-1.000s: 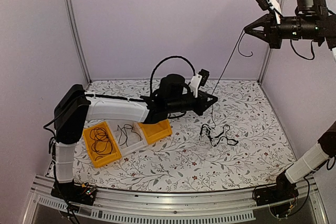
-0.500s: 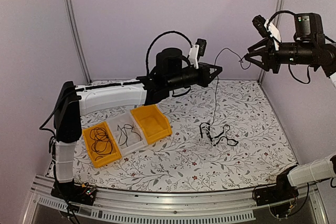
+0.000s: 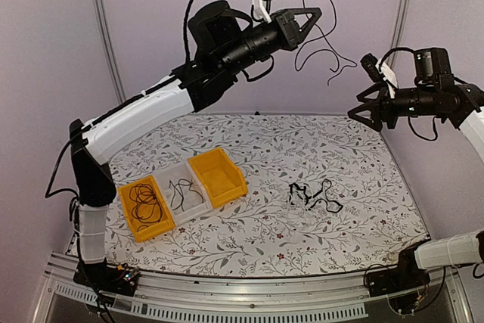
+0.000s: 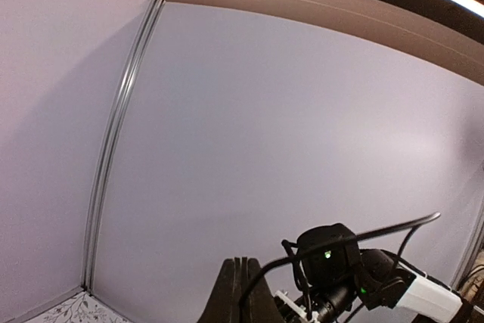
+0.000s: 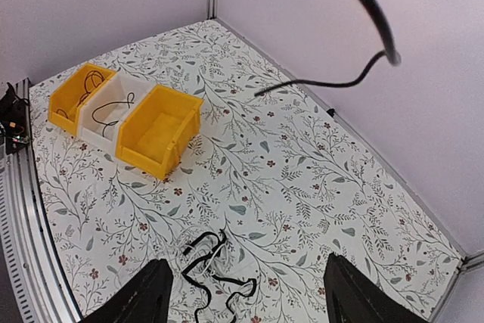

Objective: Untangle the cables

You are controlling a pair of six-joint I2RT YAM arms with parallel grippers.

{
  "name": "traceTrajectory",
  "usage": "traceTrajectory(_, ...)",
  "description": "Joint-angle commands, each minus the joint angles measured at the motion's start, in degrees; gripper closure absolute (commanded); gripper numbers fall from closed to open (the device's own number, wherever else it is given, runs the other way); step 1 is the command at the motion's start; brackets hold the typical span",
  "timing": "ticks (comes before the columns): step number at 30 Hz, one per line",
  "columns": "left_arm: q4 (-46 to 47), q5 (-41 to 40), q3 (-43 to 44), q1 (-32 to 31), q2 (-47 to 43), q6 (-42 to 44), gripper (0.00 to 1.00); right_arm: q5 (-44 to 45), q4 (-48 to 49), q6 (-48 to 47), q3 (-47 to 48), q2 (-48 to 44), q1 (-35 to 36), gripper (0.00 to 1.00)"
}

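Observation:
My left gripper (image 3: pixel 316 12) is raised high toward the back wall and shut on one thin black cable (image 3: pixel 325 51). The cable curls free in the air, clear of the table. In the left wrist view the fingers (image 4: pixel 236 293) are pressed together, and the cable (image 4: pixel 340 243) runs off to the right. My right gripper (image 3: pixel 357 109) is open and empty, off to the right and lower than the left one. Its fingers (image 5: pixel 155 300) frame a small tangle of black and pale cables (image 5: pixel 215 274) on the table (image 3: pixel 314 196).
Three bins stand in a row at the front left. The yellow one (image 3: pixel 145 206) holds a coiled black cable, the white one (image 3: pixel 181 193) holds a thin black cable, and the other yellow one (image 3: pixel 218 178) is empty. Walls enclose the flowered table (image 3: pixel 257 232).
My left arm swung up with the black cable. The right gripper opened, let go of the cable's upper end and dropped lower. The cable now hangs from the left gripper alone.

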Motion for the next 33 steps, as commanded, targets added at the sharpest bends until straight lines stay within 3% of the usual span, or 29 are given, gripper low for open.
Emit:
traceTrajectory(1, -5.3, -2.0, 2.0, -0.5, -2.8, 1.1, 1.0, -5.7, 2.1, -0.6, -4.6, -3.0, -0.2, 0.27)
traceTrajectory(5, -9.9, -6.6, -3.0, -0.5, -6.5, 3.4, 1.0, -6.9, 2.7, -2.5, -9.4, -5.6, -0.1, 0.27)
traceTrajectory(18, -19.3, -17.2, -33.8, 0.3, -25.6, 3.2, 1.0, -8.8, 3.7, -2.4, -18.7, -8.4, -0.1, 0.28)
traceTrajectory(20, -21.4, -19.5, -43.0, 1.0, -32.2, 1.8, 1.0, -9.0, 4.1, -2.4, -19.8, -8.3, -0.1, 0.28)
traceTrajectory(33, -30.7, -25.6, -69.2, 6.9, -56.1, -5.8, 1.0, -8.9, 4.0, -2.8, -21.7, -7.1, -0.1, 0.3)
